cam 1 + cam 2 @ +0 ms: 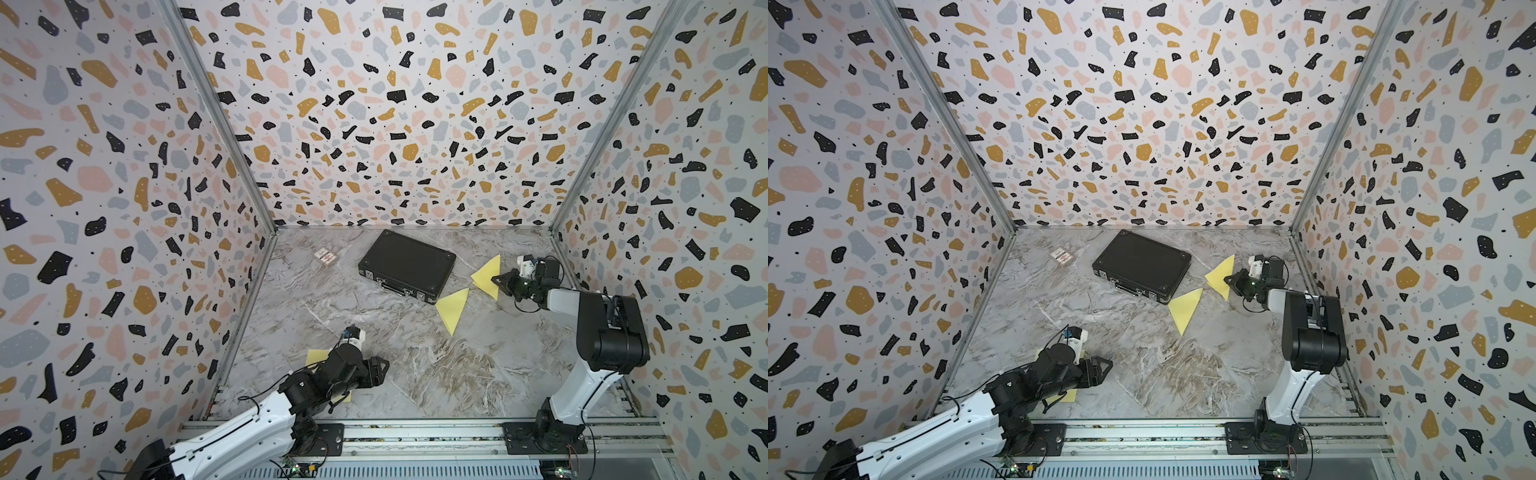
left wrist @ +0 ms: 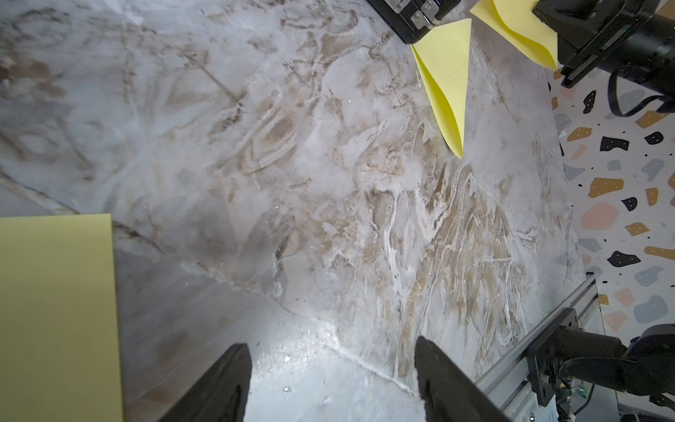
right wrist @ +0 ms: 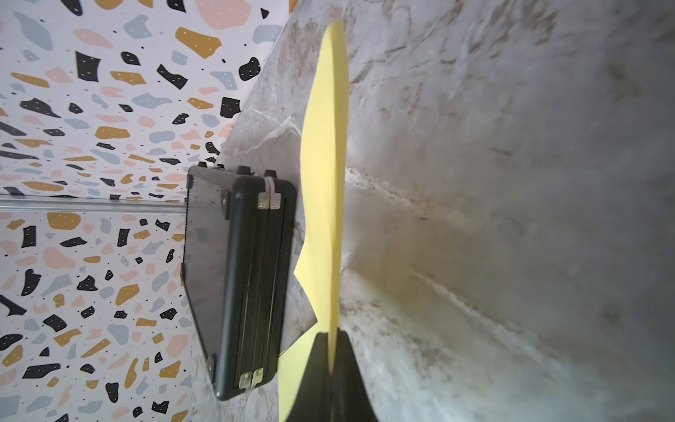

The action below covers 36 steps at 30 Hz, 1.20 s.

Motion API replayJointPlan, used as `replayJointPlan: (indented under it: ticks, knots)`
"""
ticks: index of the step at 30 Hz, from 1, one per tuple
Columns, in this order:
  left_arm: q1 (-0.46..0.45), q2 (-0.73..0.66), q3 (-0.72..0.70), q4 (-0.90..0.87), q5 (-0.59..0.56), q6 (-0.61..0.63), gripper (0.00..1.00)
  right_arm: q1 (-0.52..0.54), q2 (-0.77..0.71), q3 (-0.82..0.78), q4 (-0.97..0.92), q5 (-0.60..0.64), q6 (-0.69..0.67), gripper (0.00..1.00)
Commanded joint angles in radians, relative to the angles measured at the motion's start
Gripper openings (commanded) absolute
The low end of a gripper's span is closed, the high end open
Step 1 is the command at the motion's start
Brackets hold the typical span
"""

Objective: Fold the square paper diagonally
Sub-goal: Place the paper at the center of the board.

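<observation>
So the folded yellow paper (image 1: pixel 487 270) is out at 2 o'clock on the marble table (image 1: pixel 436 374), with the right gripper (image 1: pixel 497 281) pinched tight on its edge. A second yellow triangle (image 1: pixel 453 312) lies just at its 8 o'clock, and the black case (image 1: pixel 405 264) is at 12. The left gripper (image 1: pixel 380 368) hangs wide apart and empty at 7 o'clock, beside a flat yellow sheet (image 1: pixel 316 356).

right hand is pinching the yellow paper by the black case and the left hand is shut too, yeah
No: the left hand is open, fingers apart, as the left wrist view shows. The right hand does pinch the yellow paper by the black case.
</observation>
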Motion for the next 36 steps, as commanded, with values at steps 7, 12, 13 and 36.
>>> replayJointPlan:
  ticks: [7,12,13,36]
  knots:
    - [0.006,-0.003,-0.021,0.033,-0.001,-0.003,0.75,-0.001,0.15,0.177,-0.121,0.027,-0.04,0.0]
    - [0.005,0.018,-0.019,0.04,0.005,0.0,0.75,0.025,0.172,0.236,-0.189,0.069,-0.094,0.0]
    - [0.005,0.024,-0.019,0.045,0.006,-0.002,0.75,0.036,0.174,0.257,-0.216,0.078,-0.113,0.0]
    - [0.005,0.06,-0.058,0.107,0.013,-0.022,0.75,0.165,0.241,0.469,-0.417,0.174,-0.21,0.0]
